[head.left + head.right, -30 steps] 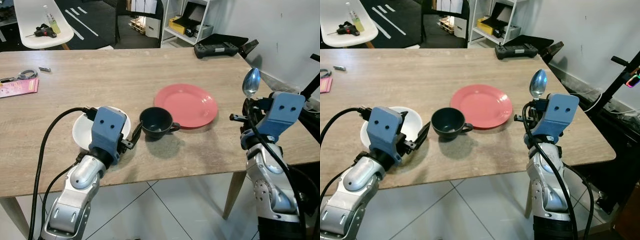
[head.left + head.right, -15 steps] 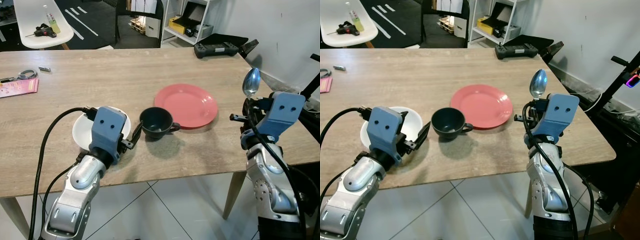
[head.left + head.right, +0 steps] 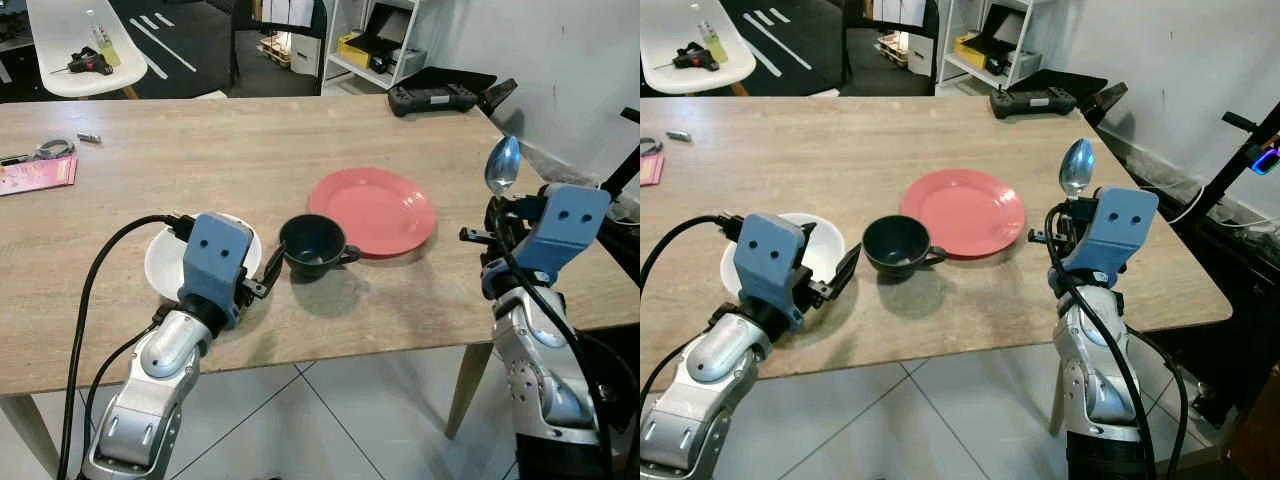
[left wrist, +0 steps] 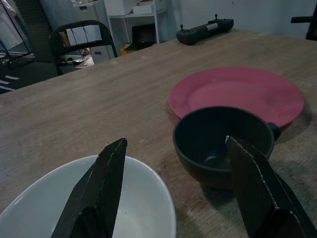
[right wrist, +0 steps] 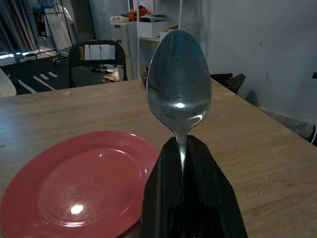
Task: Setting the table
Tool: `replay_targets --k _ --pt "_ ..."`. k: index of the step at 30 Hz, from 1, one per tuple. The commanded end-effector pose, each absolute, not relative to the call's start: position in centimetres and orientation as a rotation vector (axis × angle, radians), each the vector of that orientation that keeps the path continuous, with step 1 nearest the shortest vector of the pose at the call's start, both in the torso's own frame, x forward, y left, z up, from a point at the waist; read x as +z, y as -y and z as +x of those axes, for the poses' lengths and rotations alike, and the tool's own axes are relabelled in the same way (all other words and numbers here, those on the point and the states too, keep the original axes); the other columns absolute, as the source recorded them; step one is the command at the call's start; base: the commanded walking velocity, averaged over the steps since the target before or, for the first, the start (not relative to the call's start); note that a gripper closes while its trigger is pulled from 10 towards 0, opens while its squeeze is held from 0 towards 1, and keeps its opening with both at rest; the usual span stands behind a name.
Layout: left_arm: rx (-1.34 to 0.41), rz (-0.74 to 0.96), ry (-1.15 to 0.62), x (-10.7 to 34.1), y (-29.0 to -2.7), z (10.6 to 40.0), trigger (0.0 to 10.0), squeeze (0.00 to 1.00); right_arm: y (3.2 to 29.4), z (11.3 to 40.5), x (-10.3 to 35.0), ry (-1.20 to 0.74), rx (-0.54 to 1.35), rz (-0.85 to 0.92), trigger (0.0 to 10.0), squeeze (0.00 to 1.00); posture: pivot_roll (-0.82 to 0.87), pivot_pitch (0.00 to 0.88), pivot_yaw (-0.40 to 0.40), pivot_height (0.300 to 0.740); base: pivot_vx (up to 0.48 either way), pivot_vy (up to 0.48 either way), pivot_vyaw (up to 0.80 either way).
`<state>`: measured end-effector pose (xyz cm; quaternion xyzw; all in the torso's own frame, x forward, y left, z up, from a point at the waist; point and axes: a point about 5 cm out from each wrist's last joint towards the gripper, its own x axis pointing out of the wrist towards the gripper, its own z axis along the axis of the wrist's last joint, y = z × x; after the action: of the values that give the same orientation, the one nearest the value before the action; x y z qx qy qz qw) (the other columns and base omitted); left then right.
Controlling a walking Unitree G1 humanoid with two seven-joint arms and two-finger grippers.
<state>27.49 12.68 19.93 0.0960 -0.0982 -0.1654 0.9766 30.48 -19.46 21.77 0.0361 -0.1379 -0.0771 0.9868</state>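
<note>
the right gripper (image 5: 184, 163) pinches a metal spoon (image 3: 501, 165) by its handle, bowl pointing up, above the wooden table (image 3: 250, 150) just right of the red plate (image 3: 372, 209). the left gripper (image 4: 173, 198) hangs with fingers spread over the near edge, between the white bowl (image 3: 165, 262) and the dark cup (image 3: 312, 245).

No legible text anywhere.

Bright, sharp head views; dimmer wrist views, glare on spoon (image 5: 179, 89).
</note>
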Motion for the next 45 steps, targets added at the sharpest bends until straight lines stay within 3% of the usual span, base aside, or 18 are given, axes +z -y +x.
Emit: replay_targets --k 1,45 --pt "-0.331 0.2 0.177 19.5 -12.76 27.56 10.0 0.0 19.5 30.42 21.39 0.269 -0.162 0.067 10.0 0.0 0.0 0.056 0.04 0.74 0.0 0.0 0.0" --pt "-0.328 0.198 0.176 19.48 -12.68 27.56 10.0 0.0 19.45 30.45 21.42 0.271 -0.161 0.075 10.0 0.0 0.0 0.059 0.039 0.74 0.0 0.0 0.0"
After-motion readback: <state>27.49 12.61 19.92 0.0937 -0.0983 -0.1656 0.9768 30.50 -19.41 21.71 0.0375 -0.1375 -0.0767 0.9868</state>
